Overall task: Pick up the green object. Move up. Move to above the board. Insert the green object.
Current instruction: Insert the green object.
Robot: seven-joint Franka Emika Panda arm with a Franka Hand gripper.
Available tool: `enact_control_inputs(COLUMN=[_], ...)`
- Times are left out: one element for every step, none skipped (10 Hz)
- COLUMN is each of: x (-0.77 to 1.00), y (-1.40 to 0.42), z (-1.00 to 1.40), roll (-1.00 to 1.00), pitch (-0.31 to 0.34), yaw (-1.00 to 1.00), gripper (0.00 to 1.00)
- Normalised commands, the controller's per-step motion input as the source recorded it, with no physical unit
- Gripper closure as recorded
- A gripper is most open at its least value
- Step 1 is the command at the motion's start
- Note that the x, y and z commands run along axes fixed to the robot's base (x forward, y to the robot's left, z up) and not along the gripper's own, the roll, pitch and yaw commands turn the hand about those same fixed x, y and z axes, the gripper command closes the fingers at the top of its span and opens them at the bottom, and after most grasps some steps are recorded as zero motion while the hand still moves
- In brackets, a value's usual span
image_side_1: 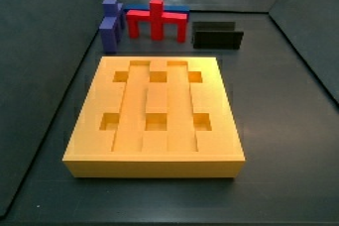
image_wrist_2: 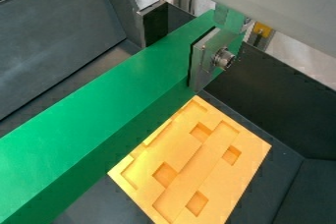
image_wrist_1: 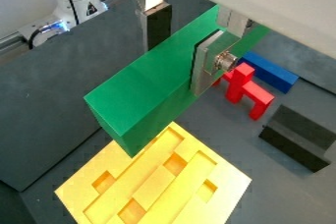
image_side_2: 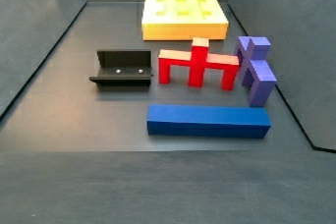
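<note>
In both wrist views the gripper (image_wrist_1: 210,59) is clamped on the green object (image_wrist_1: 157,81), high above the board (image_wrist_1: 157,184). Neither side view shows gripper or bar. The carry looks done; next comes lowering and aligning with a groove.

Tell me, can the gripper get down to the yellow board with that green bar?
Probably yes. The gripper, shut on the green bar, hangs above the yellow board, and in a side view the board's top is bare.
</note>
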Motion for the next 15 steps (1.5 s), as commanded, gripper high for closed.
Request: enact_control_inputs(x=[-0.05,-0.1,-0.12,-0.13,-0.09,-0.06,-0.06,-0.06,-0.07,-0.13,-0.2,-0.2,-0.21,-0.19,-0.17], y=[-0.02,-0.02,-0.01,-0.01,-0.03,-0.1,-0.19,-0.21,-0.25,-0.28,-0.27,-0.25,-0.27,-0.28,-0.3], z=[-0.51,-0.56,-0.59,-0.59,-0.54,-0.59,-0.69,-0.66,-0.67,-0.72,-0.75,-0.75,-0.77,-0.76,-0.73], roll=[-0.2,-0.18,-0.19,-0.2,-0.22,-0.18,-0.09,-0.04,0.0,0.0,-0.03,-0.06,-0.04,0.0,0.0], pitch=[-0.21,-0.214,-0.191,-0.176,-0.167,-0.166,-0.169,-0.151,-0.127,-0.13,-0.14,-0.136,-0.137,-0.129,-0.123], yaw=[0.0,0.0,0.0,0.0,0.03,0.06,0.09,0.11,0.13,0.13,0.16,0.16,0.17,0.17,0.14], gripper=[1.0,1.0,1.0,1.0,1.0,1.0,1.0,1.0,1.0,1.0,1.0,1.0,1.0,1.0,1.0])
